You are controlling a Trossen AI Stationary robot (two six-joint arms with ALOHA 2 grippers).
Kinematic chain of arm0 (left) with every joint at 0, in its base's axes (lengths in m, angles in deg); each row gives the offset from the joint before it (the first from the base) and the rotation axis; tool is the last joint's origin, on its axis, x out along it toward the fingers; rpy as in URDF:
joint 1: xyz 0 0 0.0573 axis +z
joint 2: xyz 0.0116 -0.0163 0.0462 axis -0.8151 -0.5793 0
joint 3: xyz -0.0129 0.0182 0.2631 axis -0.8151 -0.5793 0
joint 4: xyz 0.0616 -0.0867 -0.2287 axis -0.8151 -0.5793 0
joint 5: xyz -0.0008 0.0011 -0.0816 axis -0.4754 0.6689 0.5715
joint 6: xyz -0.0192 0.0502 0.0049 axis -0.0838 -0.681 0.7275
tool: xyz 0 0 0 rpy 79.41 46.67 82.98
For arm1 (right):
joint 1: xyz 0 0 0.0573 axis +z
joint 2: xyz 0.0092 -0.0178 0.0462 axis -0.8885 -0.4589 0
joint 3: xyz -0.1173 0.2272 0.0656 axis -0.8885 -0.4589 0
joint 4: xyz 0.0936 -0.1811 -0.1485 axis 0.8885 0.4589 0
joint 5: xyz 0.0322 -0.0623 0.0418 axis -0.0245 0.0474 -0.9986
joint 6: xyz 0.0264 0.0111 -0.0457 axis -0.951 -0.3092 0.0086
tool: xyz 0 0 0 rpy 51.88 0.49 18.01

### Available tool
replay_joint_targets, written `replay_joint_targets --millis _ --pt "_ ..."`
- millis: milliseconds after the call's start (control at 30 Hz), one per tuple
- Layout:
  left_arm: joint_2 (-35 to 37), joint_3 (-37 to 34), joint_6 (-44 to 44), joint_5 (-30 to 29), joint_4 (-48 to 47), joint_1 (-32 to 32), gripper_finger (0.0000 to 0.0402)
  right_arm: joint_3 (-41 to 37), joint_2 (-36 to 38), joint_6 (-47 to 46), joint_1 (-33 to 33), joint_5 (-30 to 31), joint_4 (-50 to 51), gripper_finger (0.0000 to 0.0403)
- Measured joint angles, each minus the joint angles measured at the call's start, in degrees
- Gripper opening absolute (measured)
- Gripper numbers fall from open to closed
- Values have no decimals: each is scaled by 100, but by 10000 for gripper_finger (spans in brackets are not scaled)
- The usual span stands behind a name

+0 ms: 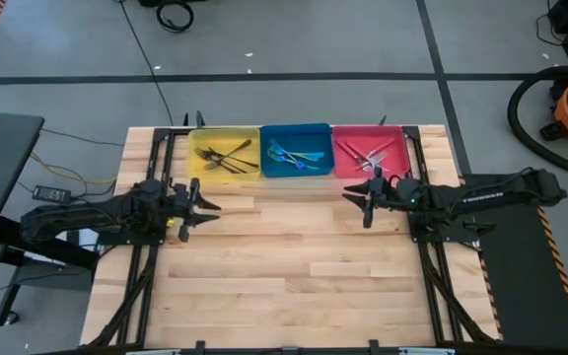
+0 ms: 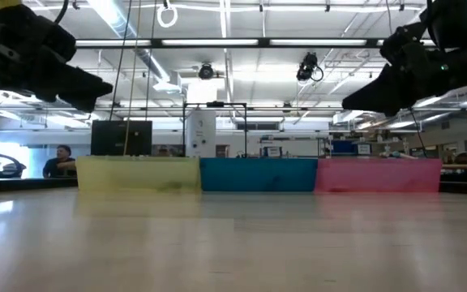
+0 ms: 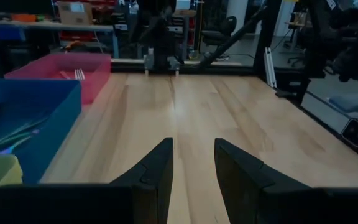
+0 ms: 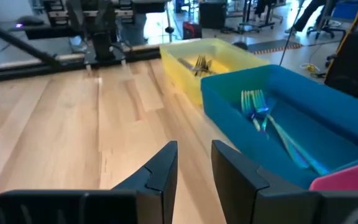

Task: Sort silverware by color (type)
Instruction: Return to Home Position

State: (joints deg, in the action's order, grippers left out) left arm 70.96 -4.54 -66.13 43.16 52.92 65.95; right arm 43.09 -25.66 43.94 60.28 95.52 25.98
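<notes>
Since homing is the step in hand, the high view sets the job. The left gripper (image 1: 203, 204) and right gripper (image 1: 361, 194) both hover over the bare table (image 1: 284, 286), just in front of the bin row. Each has its fingers parted w/ nothing in them.

Best way, I judge: lift straight up first, then draw each arm back to its own side so no finger clips a bin wall. No need to close the fingers.

Counts from above: 3 bins, 2 arms.
- The yellow bin (image 1: 225, 129) holds dark forks (image 1: 227, 158), approx. 4.
- The blue bin (image 1: 296, 126) holds blue forks (image 1: 294, 155), approx. 4.
- The red bin (image 1: 368, 127) holds pink forks (image 1: 368, 155), approx. 4.

The forks overlap, so no exact cnt. No fork lies on the table, so sorting looks done.

Low view: the 3 bin walls stand side by side, touching, yellow then blue then red. Both grippers hang well clear above the tabletop, so there's room to retract. 1 person (image 2: 59, 160) sits in the bkgd beyond the yellow bin.

Left wrist view: the gap btwn the left gripper's fingers (image 3: 160, 168) is empty. Tines of 1 pink fork show over the red bin's rim.

Right wrist view: same here, fingers (image 4: 160, 171) apart and empty. At least 2 tine heads show in the blue bin, and a small cluster in the yellow bin.
</notes>
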Motion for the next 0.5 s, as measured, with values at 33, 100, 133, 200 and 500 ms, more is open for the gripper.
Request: replay_joint_targets --millis 33,100,133,200,500 --pt "0 -33 0 0 0 0 119 -57 -2 0 39 0 -34 106" --pt "-4 -92 2 0 -36 0 119 -138 -2 0 116 0 -58 106" --pt "0 -123 2 1 -38 0 119 -177 -2 0 153 0 -77 106" --pt "-1 -130 2 -3 -50 0 119 -275 -2 0 218 0 -150 106" --pt "-2 -132 -51 -2 -127 2 119 -648 -2 59 359 2 -526 106"
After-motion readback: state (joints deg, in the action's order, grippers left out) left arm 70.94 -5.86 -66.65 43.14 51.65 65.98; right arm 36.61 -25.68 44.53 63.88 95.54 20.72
